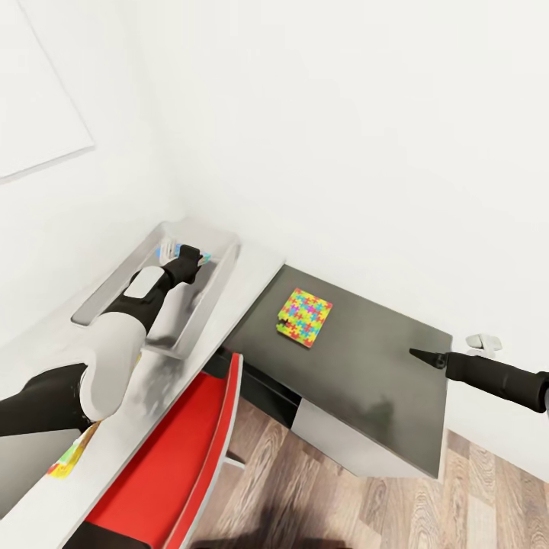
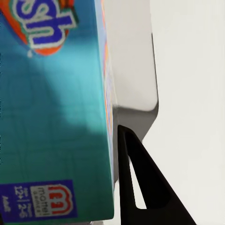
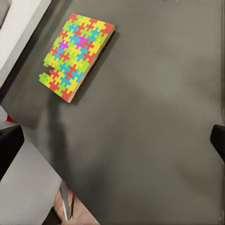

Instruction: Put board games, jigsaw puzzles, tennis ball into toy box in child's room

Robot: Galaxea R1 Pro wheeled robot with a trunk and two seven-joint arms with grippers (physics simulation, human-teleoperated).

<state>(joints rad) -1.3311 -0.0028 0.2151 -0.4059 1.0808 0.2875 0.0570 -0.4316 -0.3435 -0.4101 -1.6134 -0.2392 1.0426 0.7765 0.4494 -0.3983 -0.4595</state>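
Note:
My left gripper reaches into the light-grey toy box on the white table, shut on a teal lettered board game. In the left wrist view the board game lies flat against one black finger, with the toy box wall behind it. One jigsaw puzzle lies on a dark grey top, also under my open right gripper as the jigsaw puzzle. My right gripper hovers to its right. A second jigsaw puzzle peeks out below my left arm.
A red chair stands tucked against the table's front edge. The dark grey top adjoins the table at the right, lower than the white top. White walls close in behind, with a small white fitting on the right one. Wood-plank floor lies below.

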